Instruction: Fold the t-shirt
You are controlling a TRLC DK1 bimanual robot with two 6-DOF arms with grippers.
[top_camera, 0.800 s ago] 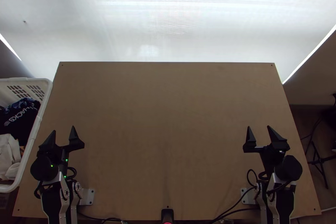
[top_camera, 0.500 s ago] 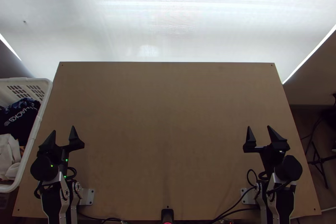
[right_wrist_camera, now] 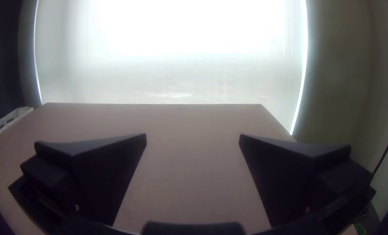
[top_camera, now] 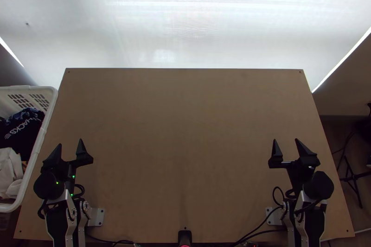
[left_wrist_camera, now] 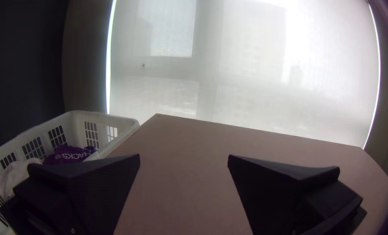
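Beside table (top_camera: 185, 126), in basket (top_camera: 52, 93): dark cloth (top_camera: 19, 136) | left gripper (top_camera: 70, 142), right gripper (top_camera: 285, 139): spread apart | advice: pinch deep, lift high

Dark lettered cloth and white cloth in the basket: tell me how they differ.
The dark lettered cloth is near-black in the top view; the white cloth is pale. White lettering marks the dark lettered cloth, while the white cloth shows none. Both lie bunched in the laundry basket.
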